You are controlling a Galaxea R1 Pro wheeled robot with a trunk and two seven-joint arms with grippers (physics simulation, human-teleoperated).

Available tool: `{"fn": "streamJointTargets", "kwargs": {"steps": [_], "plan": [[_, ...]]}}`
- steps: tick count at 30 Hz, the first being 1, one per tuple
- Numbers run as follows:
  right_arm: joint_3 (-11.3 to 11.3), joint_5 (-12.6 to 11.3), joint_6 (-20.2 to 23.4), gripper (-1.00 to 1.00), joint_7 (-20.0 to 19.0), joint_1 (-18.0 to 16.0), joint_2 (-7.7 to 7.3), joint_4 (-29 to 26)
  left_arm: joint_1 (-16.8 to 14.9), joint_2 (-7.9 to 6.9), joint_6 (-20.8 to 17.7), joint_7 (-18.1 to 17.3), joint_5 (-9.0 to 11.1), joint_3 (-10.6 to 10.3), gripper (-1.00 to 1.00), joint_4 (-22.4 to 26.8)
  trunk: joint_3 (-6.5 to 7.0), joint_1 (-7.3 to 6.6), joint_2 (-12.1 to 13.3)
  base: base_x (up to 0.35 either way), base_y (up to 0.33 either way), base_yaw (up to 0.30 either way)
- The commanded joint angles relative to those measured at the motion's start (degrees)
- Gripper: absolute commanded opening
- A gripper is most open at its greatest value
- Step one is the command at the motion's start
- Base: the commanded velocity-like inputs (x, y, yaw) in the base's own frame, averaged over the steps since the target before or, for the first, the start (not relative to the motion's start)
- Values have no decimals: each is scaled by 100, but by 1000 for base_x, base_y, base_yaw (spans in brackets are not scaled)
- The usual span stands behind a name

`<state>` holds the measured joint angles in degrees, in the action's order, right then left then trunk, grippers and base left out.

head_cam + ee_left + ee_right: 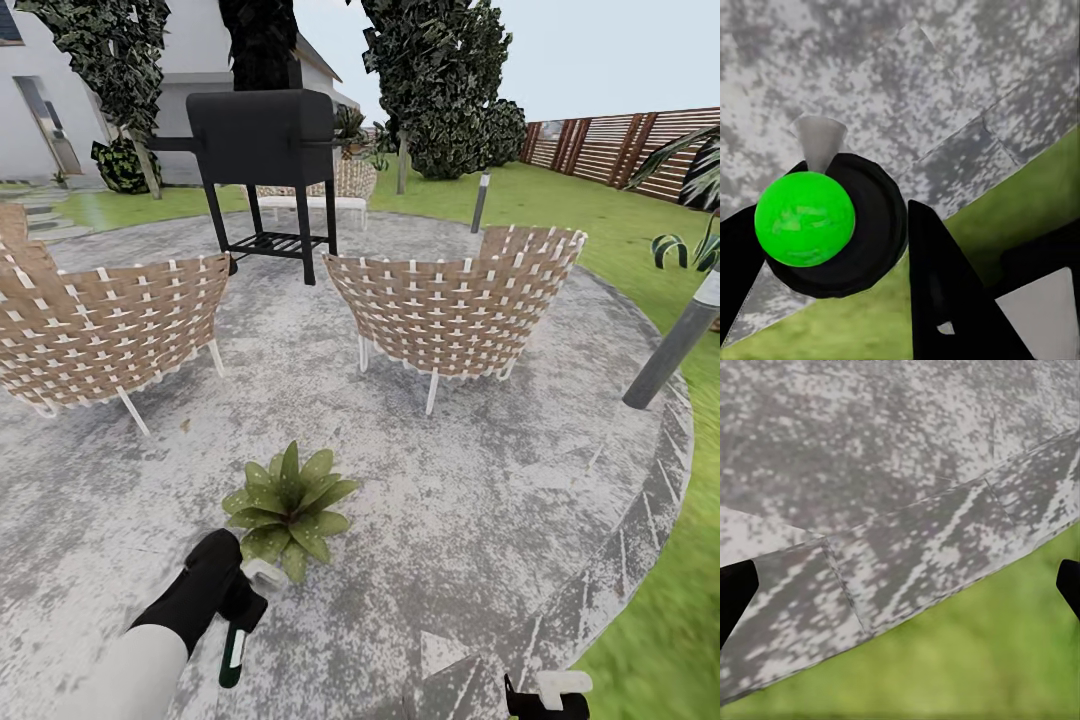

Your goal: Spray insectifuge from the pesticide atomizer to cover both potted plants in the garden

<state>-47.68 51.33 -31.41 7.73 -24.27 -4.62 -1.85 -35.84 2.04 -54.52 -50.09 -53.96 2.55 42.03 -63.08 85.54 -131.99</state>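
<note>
One potted plant point(288, 510), a low rosette of pointed green leaves with paler edges, stands on the grey paved patio point(480, 520) just ahead of me. My left gripper point(238, 598) is right beside its near side, shut on the pesticide atomizer point(234, 652), a dark green bottle with a white head that points toward the plant. The left wrist view shows the atomizer point(805, 217) as a bright green round body on a black disc with a grey cone nozzle, held between the black fingers point(945, 285). My right gripper point(548, 698) hangs low over the patio edge, open and empty.
Two woven wicker chairs point(110, 320) point(455, 305) stand beyond the plant, with a black grill point(265, 150) behind them. A grey post point(675, 345) leans at the right patio rim. Lawn point(660, 620), striped-leaf plants point(672, 247) and a slatted fence point(620, 145) lie to the right.
</note>
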Motion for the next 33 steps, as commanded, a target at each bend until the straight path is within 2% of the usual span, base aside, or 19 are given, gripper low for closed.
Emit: {"fn": "streamJointTargets", "kwargs": {"steps": [1, 3, 11, 12, 13, 14, 15, 18, 20, 22, 23, 24, 27, 29, 30, 31, 33], "plan": [[-22, 62, -14, 100, 45, -2, -3, 13, -2, 69, -6, -29, -88, 26, -100, 24, -5, -1, -2, 0, 0, 0], [-22, 62, -14, 100, 45, -1, -1, 11, -17, 120, -12, 59, -83, 28, -100, 50, -5, -1, -2, 0, 0, 0], [-22, 62, -14, 100, 45, -2, 0, 9, -162, 33, -100, 36, -94, 36, -100, 69, -5, -1, -2, 0, 0, 0], [-22, 62, -14, 100, 45, -1, 0, 9, -163, -1, -101, 32, -104, 35, -100, 67, -5, -1, -2, 0, 0, 0], [-23, 62, -14, 100, 45, -2, -2, 9, -154, -107, -97, 23, -116, 42, -100, 61, -5, -1, -2, 0, 0, 0], [-26, 62, -14, 100, 45, -3, -3, 9, -132, -219, -82, 17, -105, 47, -100, 56, -5, -1, -2, 0, 0, 0], [-23, 62, -14, 100, 45, -2, 0, 9, -103, -416, -63, 11, -77, 55, -100, 53, -5, -1, -2, 0, 0, 0], [-22, 62, -14, 100, 45, -7, 2, 9, -66, -734, -23, 4, -67, 51, -100, 13, -5, -1, -2, 0, 0, 0], [-22, 62, -14, 100, 45, -7, 2, 9, -58, -749, -12, 4, -70, 10, -100, 3, -5, -1, -2, 0, 0, 0], [-28, 62, -14, 100, 45, -6, -2, 9, -57, -703, -8, 1, -81, -9, -100, -3, -5, -1, -2, 0, 0, 0], [-30, 62, -14, 100, 45, -6, -3, 9, -104, -649, -15, -8, -76, -83, -100, -2, -5, -1, -2, 0, 0, 0], [-27, 62, -14, 100, 45, -6, -3, 9, -142, -622, -25, -127, -78, -181, -100, 20, -5, -1, -2, 0, 0, 0], [-26, 62, -14, 100, 45, -3, 0, 9, -395, -631, -22, -839, -188, -391, -100, 44, -5, -1, -2, 0, 0, 0], [-30, 62, -14, 100, 48, -6, -8, 4, -641, -628, -41, -1545, -482, -1089, -100, 48, -5, -1, -2, 0, 0, 0], [-30, 62, -14, 100, 49, -5, -11, 2, -810, -622, -60, -2045, -646, -1525, -100, 50, -5, -1, -2, 0, 0, 0], [-31, 62, -14, 100, 47, -5, -12, 1, -969, -619, -68, -2409, -733, -1739, -100, 51, -5, -1, -2, 0, 0, 0], [-31, 62, -14, 100, 44, -7, -14, 1, -1363, -617, -75, -3107, -935, -1941, -100, 51, -5, -1, -2, 0, 0, 0]]}}
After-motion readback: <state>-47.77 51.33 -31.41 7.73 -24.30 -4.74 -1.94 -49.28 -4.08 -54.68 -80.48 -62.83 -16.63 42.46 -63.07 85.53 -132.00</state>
